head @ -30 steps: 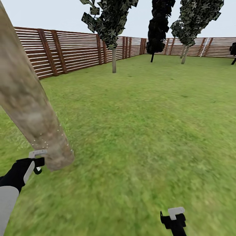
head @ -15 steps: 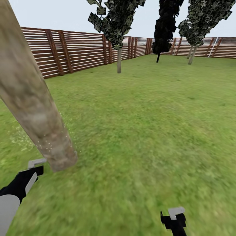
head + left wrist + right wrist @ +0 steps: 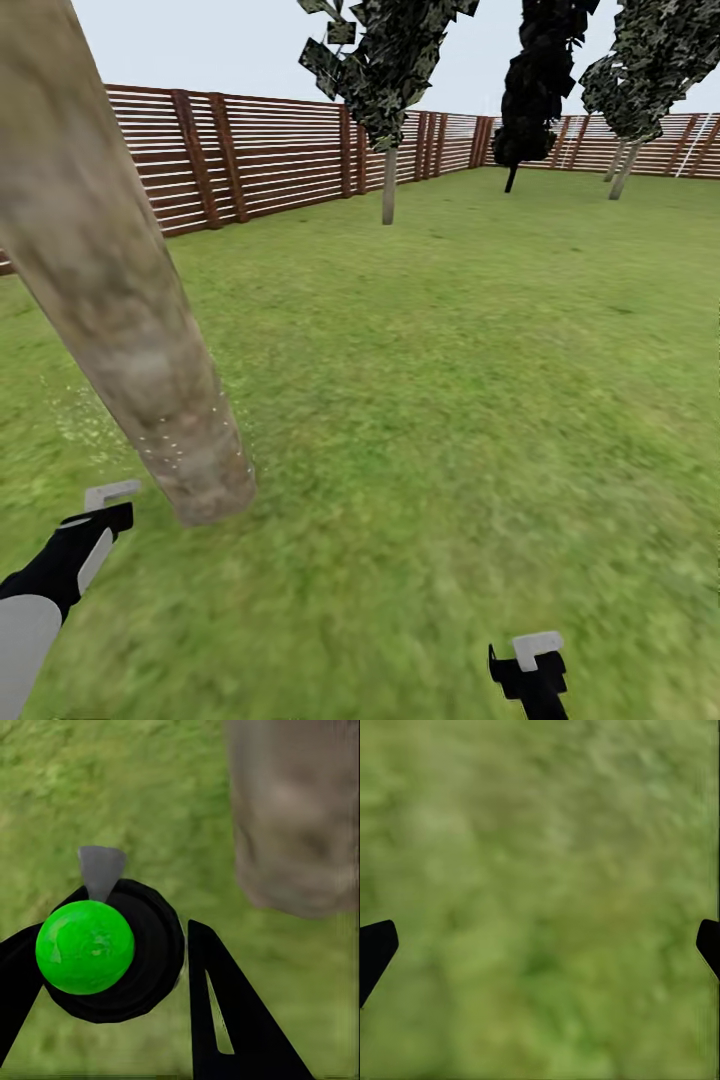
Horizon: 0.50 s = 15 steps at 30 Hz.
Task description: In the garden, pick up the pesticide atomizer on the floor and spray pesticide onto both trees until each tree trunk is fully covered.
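Gripping the black, green-capped atomizer [image 3: 105,949], the left gripper [image 3: 112,967] sits near the speck-dotted grey-brown trunk [image 3: 130,300]; right gripper [image 3: 540,945] spread empty.

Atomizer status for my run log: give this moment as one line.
left gripper: shut on atomizer | right gripper: open over grass | trunk: white specks near base
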Available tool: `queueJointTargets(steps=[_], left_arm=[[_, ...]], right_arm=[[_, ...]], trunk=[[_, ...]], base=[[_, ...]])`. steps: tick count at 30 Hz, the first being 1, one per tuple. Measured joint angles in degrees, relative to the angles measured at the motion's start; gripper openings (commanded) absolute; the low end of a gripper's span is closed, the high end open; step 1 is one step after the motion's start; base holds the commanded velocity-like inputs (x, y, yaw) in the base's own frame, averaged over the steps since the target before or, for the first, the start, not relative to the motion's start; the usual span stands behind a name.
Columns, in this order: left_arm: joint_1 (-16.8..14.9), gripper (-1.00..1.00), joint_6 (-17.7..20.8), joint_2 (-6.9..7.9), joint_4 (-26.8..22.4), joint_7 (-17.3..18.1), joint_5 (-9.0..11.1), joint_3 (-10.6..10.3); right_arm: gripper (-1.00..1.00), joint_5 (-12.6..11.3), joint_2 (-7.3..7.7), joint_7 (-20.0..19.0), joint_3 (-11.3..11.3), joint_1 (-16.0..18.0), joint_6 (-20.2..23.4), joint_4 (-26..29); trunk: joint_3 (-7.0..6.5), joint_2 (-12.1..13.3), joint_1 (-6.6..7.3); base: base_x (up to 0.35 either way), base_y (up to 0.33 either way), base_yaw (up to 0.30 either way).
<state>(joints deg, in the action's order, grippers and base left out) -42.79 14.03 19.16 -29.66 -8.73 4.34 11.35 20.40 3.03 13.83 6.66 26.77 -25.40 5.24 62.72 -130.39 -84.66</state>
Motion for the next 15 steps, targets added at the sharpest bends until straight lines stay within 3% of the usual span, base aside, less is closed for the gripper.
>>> queueJointTargets(steps=[2,4,6,9,15], left_arm=[[0.00,-1.00,-0.66,0.00,0.21,0.10,0.09,0.00],[-0.01,-1.00,-5.91,0.00,0.83,0.24,0.16,0.00],[-0.01,-1.00,-7.79,-0.01,0.96,0.61,0.21,0.02],[-0.01,-1.00,-8.03,-0.01,0.75,0.60,0.26,0.02],[-0.01,-1.00,-8.15,0.08,-0.81,0.72,0.31,0.18]], right_arm=[[1.00,0.00,-0.02,0.00,0.00,0.00,0.00,-0.06],[1.00,0.00,-0.03,0.00,0.00,0.00,0.00,-0.07],[1.00,0.00,-0.03,0.00,0.00,0.00,0.00,-0.07],[1.00,0.00,-0.03,0.00,0.00,0.00,0.00,-0.07],[1.00,0.00,-0.03,-0.03,0.00,0.00,0.01,-0.07]], trunk=[[0.00,0.00,0.00],[0.00,0.00,0.00],[0.00,0.00,0.00],[0.00,0.00,-0.01],[0.00,0.00,0.00]], base=[[0.000,-0.269,0.002],[0.000,-0.274,0.000],[0.000,-0.274,0.000],[-0.082,-0.241,0.000],[-0.068,-0.023,0.000]])
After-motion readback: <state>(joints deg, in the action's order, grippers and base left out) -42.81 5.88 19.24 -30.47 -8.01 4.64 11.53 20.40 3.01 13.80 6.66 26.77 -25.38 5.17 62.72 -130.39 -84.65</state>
